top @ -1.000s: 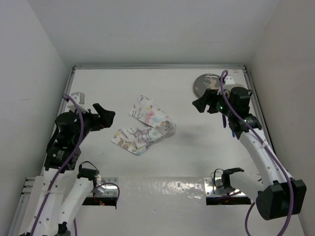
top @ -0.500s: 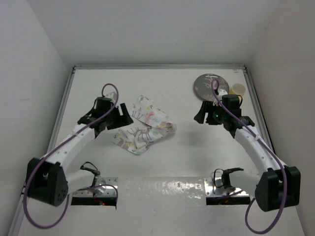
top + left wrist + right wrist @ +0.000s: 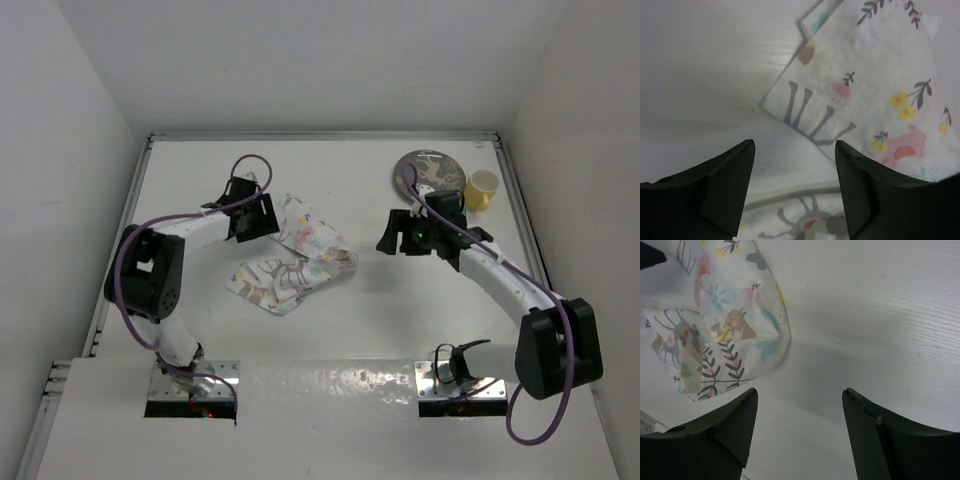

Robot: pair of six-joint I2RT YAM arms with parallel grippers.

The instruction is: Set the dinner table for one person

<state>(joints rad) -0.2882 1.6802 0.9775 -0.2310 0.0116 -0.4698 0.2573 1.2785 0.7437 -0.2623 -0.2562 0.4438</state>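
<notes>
Left arm [image 3: 188, 226] and right arm [image 3: 492, 270] swung toward the printed cloth [image 3: 298, 256], jaws apart.

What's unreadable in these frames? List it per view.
Top view: the right arm and its cable cover the near rim of the round grey patterned plate; its print is too small to read.
Top view: inside of the small yellow cup, too small.
Both wrist views: frame edges cut off the crumpled pastel animal-print cloth; folds hide its underside.
Left wrist view: whether the left jaws touch the cloth, no depth cue.
</notes>
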